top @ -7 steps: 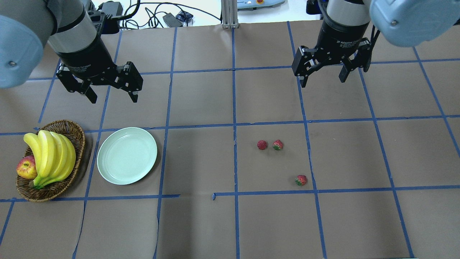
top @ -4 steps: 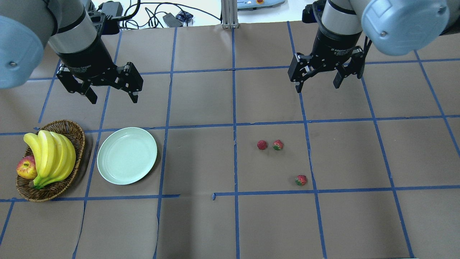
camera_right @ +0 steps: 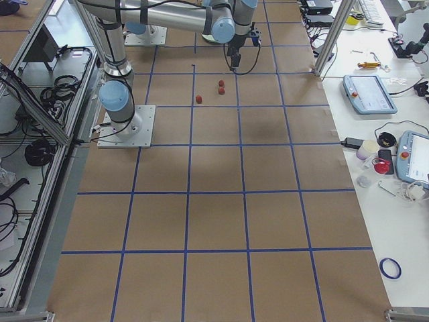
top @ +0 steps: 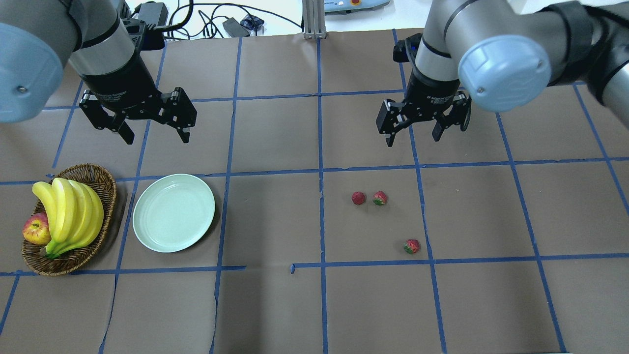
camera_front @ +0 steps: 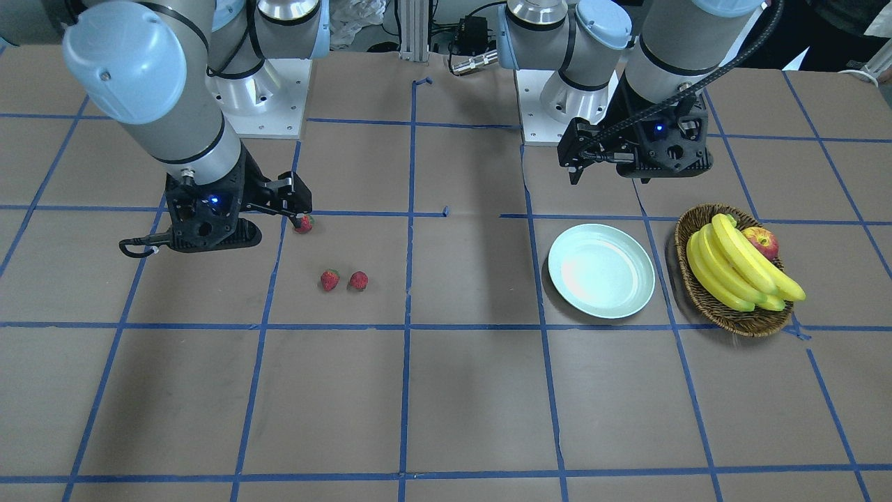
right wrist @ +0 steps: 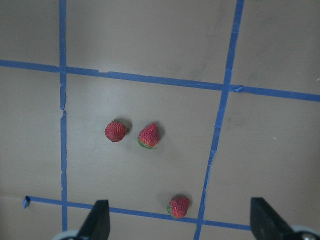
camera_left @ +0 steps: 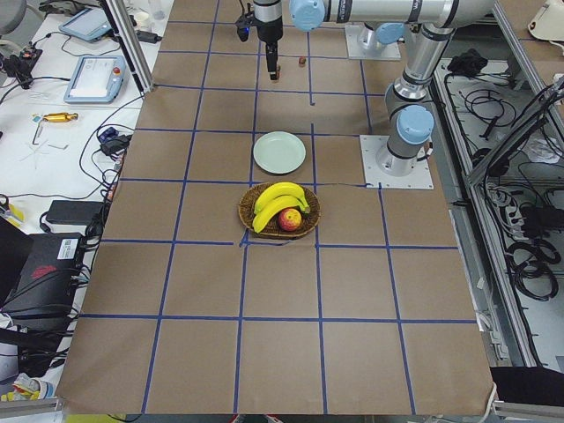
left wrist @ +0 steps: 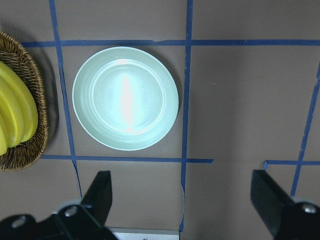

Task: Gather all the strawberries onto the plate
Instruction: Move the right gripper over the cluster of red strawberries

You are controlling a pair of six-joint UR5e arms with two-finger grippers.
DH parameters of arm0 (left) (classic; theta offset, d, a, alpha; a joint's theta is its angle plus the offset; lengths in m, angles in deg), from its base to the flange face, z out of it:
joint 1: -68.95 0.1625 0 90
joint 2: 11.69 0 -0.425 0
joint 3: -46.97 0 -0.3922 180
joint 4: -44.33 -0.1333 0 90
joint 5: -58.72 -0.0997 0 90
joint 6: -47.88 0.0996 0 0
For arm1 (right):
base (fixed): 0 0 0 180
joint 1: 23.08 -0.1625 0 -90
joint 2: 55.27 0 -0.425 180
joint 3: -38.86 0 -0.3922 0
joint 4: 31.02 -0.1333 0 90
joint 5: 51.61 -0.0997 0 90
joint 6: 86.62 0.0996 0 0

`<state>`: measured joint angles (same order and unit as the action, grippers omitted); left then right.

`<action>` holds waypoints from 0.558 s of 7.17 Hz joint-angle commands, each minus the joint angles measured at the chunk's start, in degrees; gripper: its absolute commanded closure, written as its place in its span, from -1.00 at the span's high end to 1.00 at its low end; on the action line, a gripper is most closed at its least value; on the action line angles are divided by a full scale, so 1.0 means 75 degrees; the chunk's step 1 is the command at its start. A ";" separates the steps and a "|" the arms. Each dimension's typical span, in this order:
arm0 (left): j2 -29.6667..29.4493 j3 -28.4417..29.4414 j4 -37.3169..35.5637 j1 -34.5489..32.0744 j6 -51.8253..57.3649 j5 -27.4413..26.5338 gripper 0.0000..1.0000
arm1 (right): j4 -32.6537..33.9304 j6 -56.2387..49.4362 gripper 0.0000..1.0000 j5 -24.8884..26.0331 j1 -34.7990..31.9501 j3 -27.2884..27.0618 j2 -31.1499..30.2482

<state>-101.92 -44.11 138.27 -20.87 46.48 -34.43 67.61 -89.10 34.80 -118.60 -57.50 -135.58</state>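
Note:
Three small red strawberries lie on the brown table right of centre: two side by side (top: 358,198) (top: 380,198) and one nearer the robot (top: 412,246). All three show in the right wrist view (right wrist: 115,131) (right wrist: 149,135) (right wrist: 179,206). The pale mint plate (top: 173,212) is empty, at the left beside the basket; it also shows in the left wrist view (left wrist: 125,97). My right gripper (top: 413,140) is open and empty, hovering beyond the strawberries. My left gripper (top: 157,137) is open and empty, hovering beyond the plate.
A brown wicker basket (top: 105,184) stands left of the plate, holding a bunch of bananas (top: 69,211) and a red-yellow apple (top: 35,229). Blue tape lines grid the table. Cables and devices lie past the far edge.
My right gripper has moved left and a little closer to the strawberries, staying open. The left gripper has barely shifted. The strawberries and the plate have not moved.

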 commanded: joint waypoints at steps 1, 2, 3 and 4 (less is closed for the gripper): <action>0.0007 -0.0079 -0.0022 0.0000 -0.0059 0.0009 1.00 | 0.1538 0.0142 1.00 -0.0059 -0.0363 -0.1210 0.0055; 0.0007 -0.0079 -0.0022 0.0000 -0.0059 0.0009 1.00 | 0.1811 0.0166 1.00 -0.0036 -0.0597 -0.1423 0.0195; -0.0016 -0.0079 -0.0022 -0.0011 -0.0059 0.0009 1.00 | 0.1941 0.0259 1.00 -0.0059 -0.0820 -0.1449 0.0394; -0.0017 -0.0079 -0.0034 0.0000 -0.0059 0.0009 1.00 | 0.2279 0.0678 1.00 -0.0001 -0.1123 -0.1461 0.0558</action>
<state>-101.99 -44.69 138.09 -20.91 46.04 -34.36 82.02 -86.66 34.50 -124.54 -67.98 -132.93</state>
